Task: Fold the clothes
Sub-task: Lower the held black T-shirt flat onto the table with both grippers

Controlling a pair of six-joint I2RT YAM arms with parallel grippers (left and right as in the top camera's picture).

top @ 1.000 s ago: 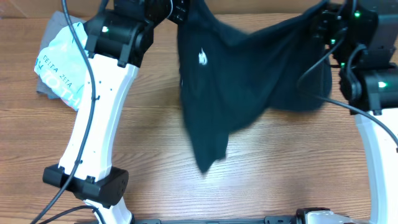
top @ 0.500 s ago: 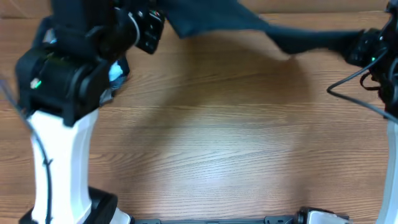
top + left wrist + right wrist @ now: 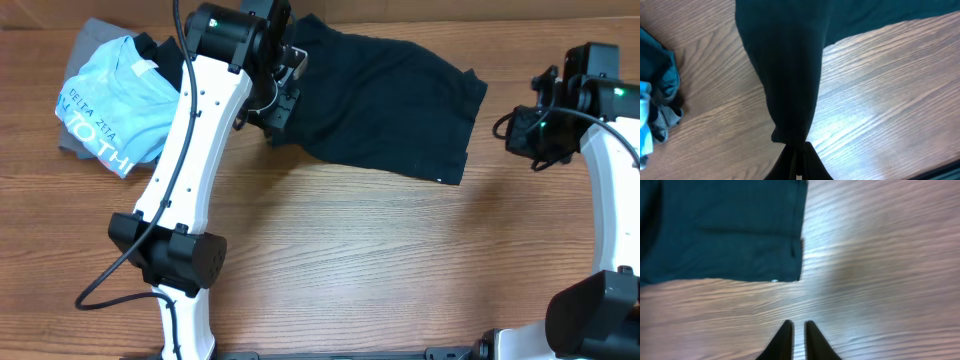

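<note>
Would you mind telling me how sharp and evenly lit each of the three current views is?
Overhead: sharp, evenly lit, wood grain crisp around the dark T-shirt. Left wrist: a bright glare patch on the table; the shirt shows almost no fabric detail. Right wrist: soft and blurred, with pale glare on the wood.

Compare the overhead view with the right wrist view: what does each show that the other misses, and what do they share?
Only the overhead view shows the light blue T-shirt lying on a grey garment, and the left gripper at the dark T-shirt's left end. Only the right wrist view shows the right gripper's fingertips up close, nearly together over bare wood, holding nothing. Both show the dark T-shirt spread on the wooden table.
</note>
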